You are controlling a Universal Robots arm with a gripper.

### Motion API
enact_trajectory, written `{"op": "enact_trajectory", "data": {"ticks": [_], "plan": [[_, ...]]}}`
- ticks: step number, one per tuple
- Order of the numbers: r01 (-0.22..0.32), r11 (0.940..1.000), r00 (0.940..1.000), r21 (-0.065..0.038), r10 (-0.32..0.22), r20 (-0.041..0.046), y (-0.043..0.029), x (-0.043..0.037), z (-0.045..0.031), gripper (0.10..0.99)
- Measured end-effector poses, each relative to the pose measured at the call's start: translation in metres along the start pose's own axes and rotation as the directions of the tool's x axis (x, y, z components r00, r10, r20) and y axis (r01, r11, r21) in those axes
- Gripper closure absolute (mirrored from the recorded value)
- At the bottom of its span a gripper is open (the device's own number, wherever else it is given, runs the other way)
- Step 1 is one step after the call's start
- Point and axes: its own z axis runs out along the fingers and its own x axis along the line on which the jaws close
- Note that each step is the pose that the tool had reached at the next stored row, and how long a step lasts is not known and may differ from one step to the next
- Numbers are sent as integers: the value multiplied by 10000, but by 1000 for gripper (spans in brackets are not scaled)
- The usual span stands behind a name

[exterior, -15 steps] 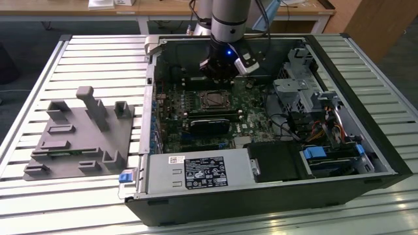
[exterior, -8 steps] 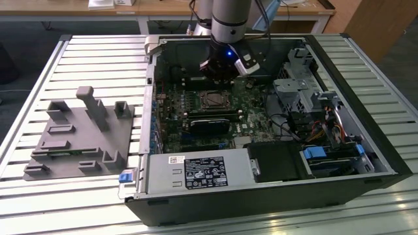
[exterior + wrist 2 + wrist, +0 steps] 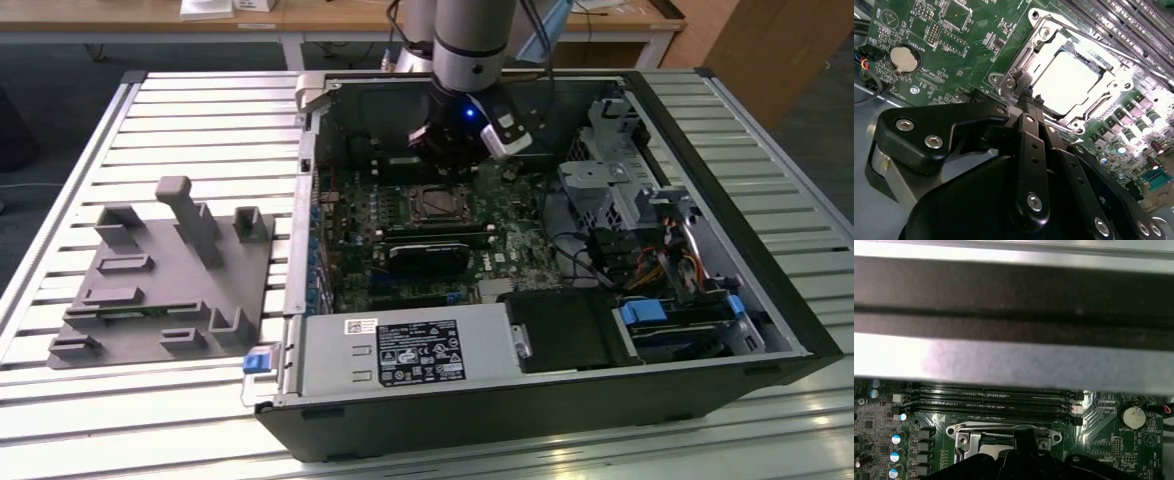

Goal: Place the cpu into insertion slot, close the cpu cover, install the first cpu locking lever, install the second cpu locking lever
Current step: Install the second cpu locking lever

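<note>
cpu (image 3: 1069, 82) seated in slot (image 3: 1104, 105), cover (image 3: 1054, 37) down | your gripper (image 3: 1029, 100) pressed together, empty, tips at cover's edge, likely working a lever

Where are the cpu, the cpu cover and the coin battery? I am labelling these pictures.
cpu (image 3: 1069, 80), second wrist view, middle of its bright metal top.
cpu cover (image 3: 1046, 34), second wrist view, corner of the silvery frame.
coin battery (image 3: 905, 58), second wrist view, centre of the round cell.

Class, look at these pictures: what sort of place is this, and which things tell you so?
Probably a robotics lab or test bench: an open computer case lies on a slatted metal table, beside a grey fixture, with wooden desks behind.
</note>
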Motion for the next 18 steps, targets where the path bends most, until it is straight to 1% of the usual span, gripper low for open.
{"op": "enact_trajectory", "data": {"ticks": [3, 7, 14, 16, 18], "plan": [[1, 10000, 10000, 1, -1, -1, -25, 1, -2, 980], [-1, 10000, 10000, 1, 1, -1, -31, 2, -15, 980], [0, 10000, 10000, 0, 0, 0, -21, 0, -169, 980], [0, 10000, 10000, 1, 0, -1, -20, 0, -193, 980], [2, 10000, 10000, -1, -2, 1, -32, 0, -195, 980]]}}
